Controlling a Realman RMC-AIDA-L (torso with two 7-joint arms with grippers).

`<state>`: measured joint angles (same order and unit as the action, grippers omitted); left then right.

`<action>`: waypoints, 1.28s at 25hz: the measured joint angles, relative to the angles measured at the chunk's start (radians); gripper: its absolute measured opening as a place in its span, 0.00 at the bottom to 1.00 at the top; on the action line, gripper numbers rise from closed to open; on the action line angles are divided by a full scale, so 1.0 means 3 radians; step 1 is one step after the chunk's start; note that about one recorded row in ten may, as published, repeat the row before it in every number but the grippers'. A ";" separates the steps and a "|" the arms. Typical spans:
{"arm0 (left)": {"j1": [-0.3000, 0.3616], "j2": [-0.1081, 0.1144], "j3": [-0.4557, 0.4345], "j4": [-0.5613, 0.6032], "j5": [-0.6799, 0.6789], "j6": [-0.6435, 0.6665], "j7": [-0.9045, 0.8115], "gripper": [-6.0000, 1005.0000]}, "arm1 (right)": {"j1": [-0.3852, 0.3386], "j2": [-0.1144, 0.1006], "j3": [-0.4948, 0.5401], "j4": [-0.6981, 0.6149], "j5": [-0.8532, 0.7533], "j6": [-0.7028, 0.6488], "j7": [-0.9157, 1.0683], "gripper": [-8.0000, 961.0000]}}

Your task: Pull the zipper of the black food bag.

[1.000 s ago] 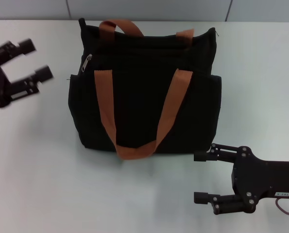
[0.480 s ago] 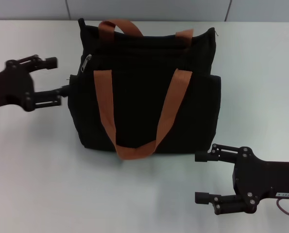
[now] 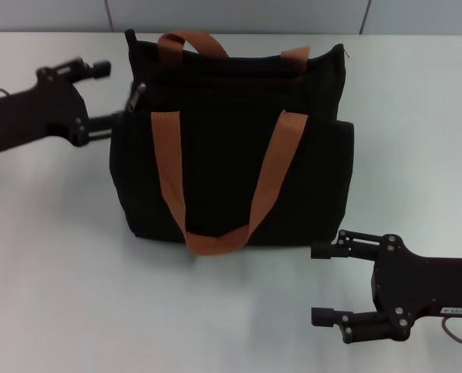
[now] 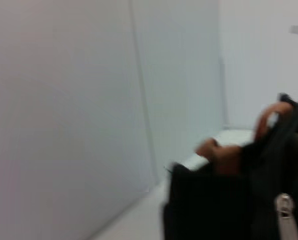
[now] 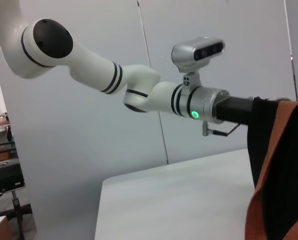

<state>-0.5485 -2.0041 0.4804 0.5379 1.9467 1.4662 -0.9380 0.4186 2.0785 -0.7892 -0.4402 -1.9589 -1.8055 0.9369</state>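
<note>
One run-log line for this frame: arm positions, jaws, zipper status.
left gripper: jaws open, at zipper on black food bag | right gripper: parked near bag's front corner, jaws open | zipper: not yet pulled

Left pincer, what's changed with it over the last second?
The left pincer swung in from the table's left side to the bag's upper left corner, open around the zipper. Nothing gripped yet. Bag and right pincer stayed put.
</note>
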 joint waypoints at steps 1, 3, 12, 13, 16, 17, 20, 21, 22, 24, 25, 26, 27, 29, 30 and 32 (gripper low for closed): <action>0.0037 -0.0004 -0.0034 -0.0009 -0.0157 0.0037 0.0131 0.78 | 0.0002 0.0000 0.0004 0.0000 0.0000 -0.0001 0.0004 0.86; 0.0089 -0.0005 -0.0040 -0.0012 -0.0305 0.0087 0.0260 0.78 | 0.0003 0.0000 0.0009 0.0000 0.0000 -0.0001 0.0004 0.86; 0.0229 -0.0049 -0.0015 -0.0033 -0.0586 0.0195 0.0545 0.62 | 0.0012 0.0003 0.0013 -0.0003 0.0013 -0.0004 0.0010 0.86; 0.0244 -0.0059 -0.0007 -0.0034 -0.0570 0.0238 0.0578 0.58 | 0.0014 0.0004 0.0014 -0.0004 0.0019 -0.0009 0.0011 0.86; 0.0260 -0.0076 0.0001 -0.0034 -0.0565 0.0294 0.0607 0.44 | 0.0018 0.0005 0.0017 -0.0003 0.0021 -0.0016 0.0011 0.86; 0.0267 -0.0082 0.0002 -0.0034 -0.0565 0.0306 0.0616 0.40 | 0.0023 0.0005 0.0018 -0.0002 0.0022 -0.0018 0.0011 0.86; 0.0311 -0.0100 0.0004 -0.0034 -0.0569 0.0350 0.0661 0.26 | 0.0047 0.0006 0.0020 0.0000 0.0038 -0.0035 0.0012 0.86; 0.0329 -0.0106 0.0004 -0.0034 -0.0578 0.0386 0.0669 0.21 | 0.0056 0.0007 0.0022 0.0002 0.0069 -0.0049 0.0013 0.86; 0.0329 -0.0106 0.0004 -0.0034 -0.0578 0.0386 0.0669 0.17 | 0.0068 0.0008 0.0023 0.0019 0.0119 -0.0068 0.0014 0.86; 0.0343 -0.0120 0.0002 -0.0033 -0.0582 0.0428 0.0679 0.11 | 0.0084 0.0009 0.0023 0.0041 0.0183 -0.0094 0.0016 0.86; 0.0349 -0.0127 -0.0001 -0.0032 -0.0582 0.0438 0.0691 0.10 | 0.0118 0.0010 0.0020 0.0088 0.0289 -0.0144 0.0017 0.86; 0.0361 -0.0138 -0.0011 -0.0030 -0.0585 0.0449 0.0727 0.09 | 0.0150 0.0010 0.0019 0.0138 0.0376 -0.0194 0.0028 0.86; 0.0367 -0.0145 -0.0016 -0.0029 -0.0587 0.0453 0.0755 0.08 | 0.0192 0.0010 0.0018 0.0192 0.0482 -0.0260 0.0051 0.86; 0.0385 -0.0170 -0.0028 -0.0026 -0.0597 0.0455 0.0829 0.06 | 0.0267 0.0011 0.0017 0.0261 0.0670 -0.0387 0.0170 0.86; 0.0388 -0.0178 -0.0029 -0.0024 -0.0600 0.0455 0.0842 0.05 | 0.0315 0.0012 0.0019 0.0283 0.0793 -0.0450 0.0294 0.86; 0.0392 -0.0191 -0.0032 -0.0022 -0.0605 0.0456 0.0867 0.04 | 0.0405 0.0015 0.0024 0.0282 0.1027 -0.0472 0.0701 0.86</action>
<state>-0.4309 -2.0615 0.4708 0.5313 1.7652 1.6031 -0.6778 0.5401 2.0829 -0.7819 -0.3557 -1.6506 -1.9471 1.1473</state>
